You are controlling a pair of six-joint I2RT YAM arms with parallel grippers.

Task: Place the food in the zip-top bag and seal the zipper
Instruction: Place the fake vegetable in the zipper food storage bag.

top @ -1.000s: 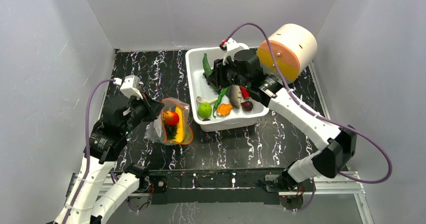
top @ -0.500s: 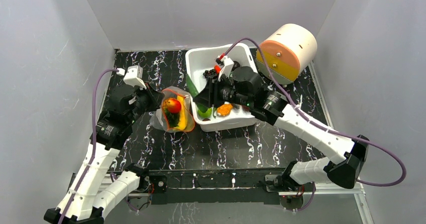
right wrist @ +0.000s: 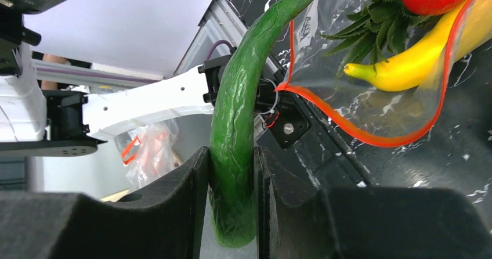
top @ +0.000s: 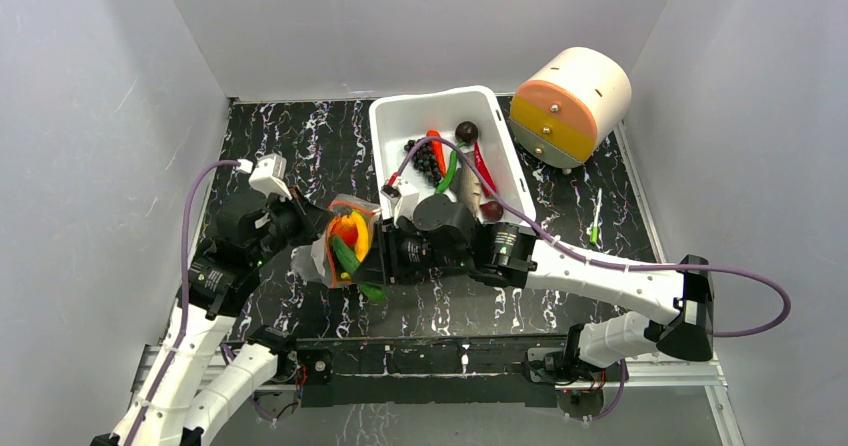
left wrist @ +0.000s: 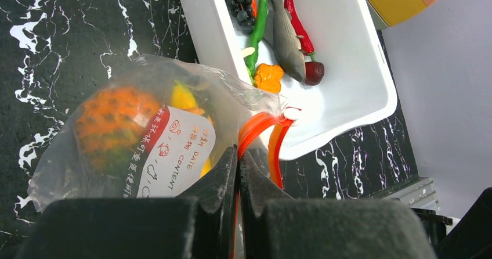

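At zip-top bag [right wrist: 400, 105] mouth: right gripper [right wrist: 231, 172] clenched on long green vegetable [right wrist: 246, 90], tip over rim; left gripper [left wrist: 238, 154] pinching zipper [left wrist: 255, 132].

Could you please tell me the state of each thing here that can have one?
bag: open, part-filled with food
zipper: unsealed
left gripper: shut on the bag's mouth edge
right gripper: shut on the green vegetable
green vegetable: held, tip at the bag's mouth
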